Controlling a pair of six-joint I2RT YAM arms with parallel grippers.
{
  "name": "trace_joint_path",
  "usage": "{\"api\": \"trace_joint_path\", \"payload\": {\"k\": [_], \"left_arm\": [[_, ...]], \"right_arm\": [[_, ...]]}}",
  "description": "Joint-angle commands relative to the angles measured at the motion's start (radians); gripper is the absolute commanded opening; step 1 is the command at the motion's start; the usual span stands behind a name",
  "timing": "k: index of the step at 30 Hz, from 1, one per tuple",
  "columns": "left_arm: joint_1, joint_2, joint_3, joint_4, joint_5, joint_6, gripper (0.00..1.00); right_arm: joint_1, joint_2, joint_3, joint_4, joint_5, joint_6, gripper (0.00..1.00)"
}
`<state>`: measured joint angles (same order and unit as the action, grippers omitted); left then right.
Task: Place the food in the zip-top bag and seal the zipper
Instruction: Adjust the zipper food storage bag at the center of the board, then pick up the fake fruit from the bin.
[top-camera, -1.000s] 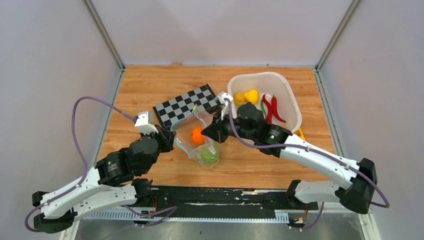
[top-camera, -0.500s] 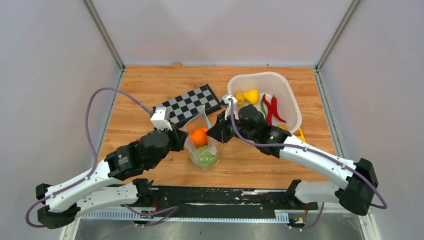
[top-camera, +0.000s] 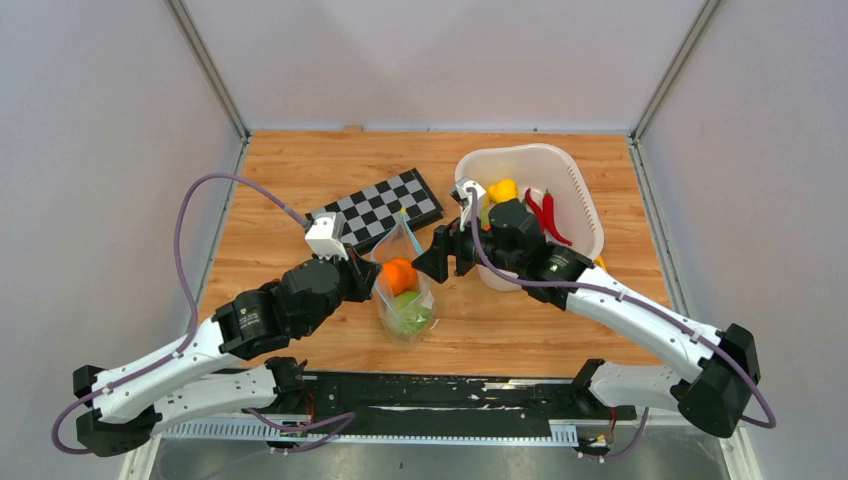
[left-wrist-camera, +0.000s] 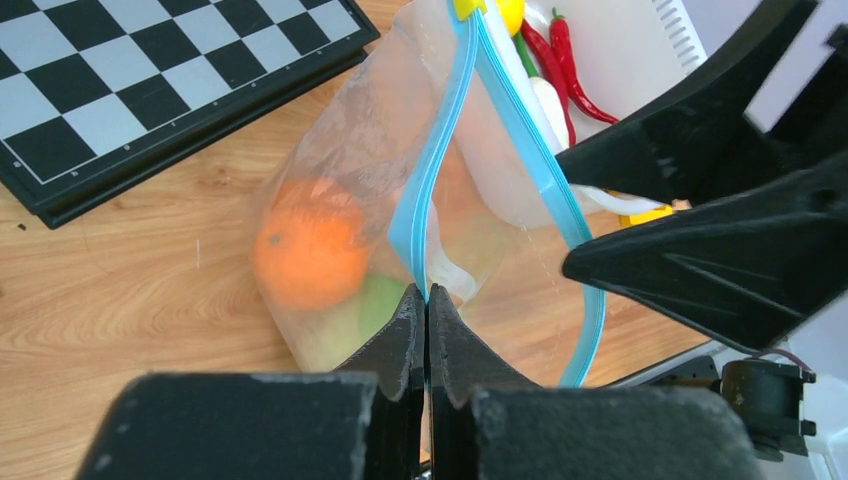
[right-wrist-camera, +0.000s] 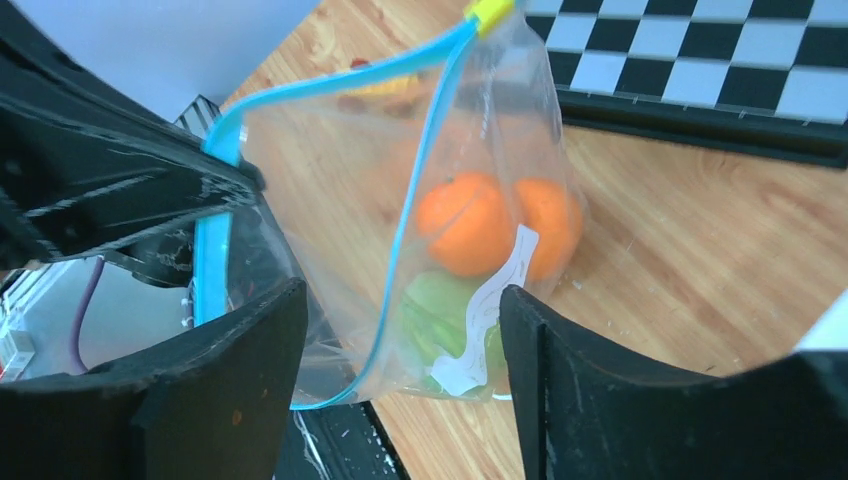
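Observation:
The clear zip-top bag (top-camera: 405, 295) stands on the wood between my two grippers, with an orange (top-camera: 399, 275) and a green cabbage (top-camera: 411, 313) inside. My left gripper (left-wrist-camera: 427, 300) is shut on the teal zipper (left-wrist-camera: 432, 190) at the left side of the bag's mouth. The zipper's two strips gape apart, meeting at a yellow slider (right-wrist-camera: 490, 12). My right gripper (right-wrist-camera: 400, 295) is open, its fingers wide apart beside the bag and gripping nothing. The orange (right-wrist-camera: 465, 222) and cabbage (right-wrist-camera: 440, 310) show through the plastic. More food lies in the basket: a yellow lemon (top-camera: 503, 190) and red peppers (top-camera: 548, 215).
The white basket (top-camera: 580, 195) stands at the back right, right behind my right arm. A folded chessboard (top-camera: 375, 208) lies just behind the bag. A bit of a yellow toy (top-camera: 600, 266) peeks out by the basket's right side.
My right gripper has opened, let go of the bag's edge and drawn back a little to the right. My left gripper, still shut on the zipper, has carried its left side toward the middle.

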<state>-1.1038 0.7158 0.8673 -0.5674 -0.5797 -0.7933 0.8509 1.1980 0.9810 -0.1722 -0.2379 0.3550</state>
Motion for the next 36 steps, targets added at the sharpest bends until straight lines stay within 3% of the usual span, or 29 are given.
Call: {"api": "trace_joint_path", "payload": {"k": [1,6,10,17,21,27,36], "left_arm": [[0.001,0.013,0.015,0.071,0.007,0.021,0.0],[0.001,0.022,0.01,0.104,0.015,0.031,0.0],[0.0,0.034,0.016,0.122,0.03,0.044,0.0],[0.001,0.044,0.003,0.145,0.061,0.045,0.0],[0.0,0.045,-0.001,0.143,0.071,0.049,0.0],[0.0,0.045,-0.014,0.148,0.09,0.054,0.0],[0.0,0.044,-0.019,0.155,0.099,0.058,0.0]], "right_arm": [[-0.022,-0.099,0.086,-0.033,0.002,-0.089,0.74],[-0.066,-0.179,0.104,-0.082,0.099,-0.142,0.79],[-0.176,-0.166,0.096,-0.135,0.272,-0.144,0.83],[-0.485,0.004,0.066,-0.132,0.132,-0.056,0.82],[-0.585,0.109,0.088,-0.115,0.115,0.023,0.82],[-0.608,0.275,0.222,-0.161,0.151,-0.01,0.8],[-0.618,0.499,0.346,-0.095,0.211,0.01,0.78]]}}
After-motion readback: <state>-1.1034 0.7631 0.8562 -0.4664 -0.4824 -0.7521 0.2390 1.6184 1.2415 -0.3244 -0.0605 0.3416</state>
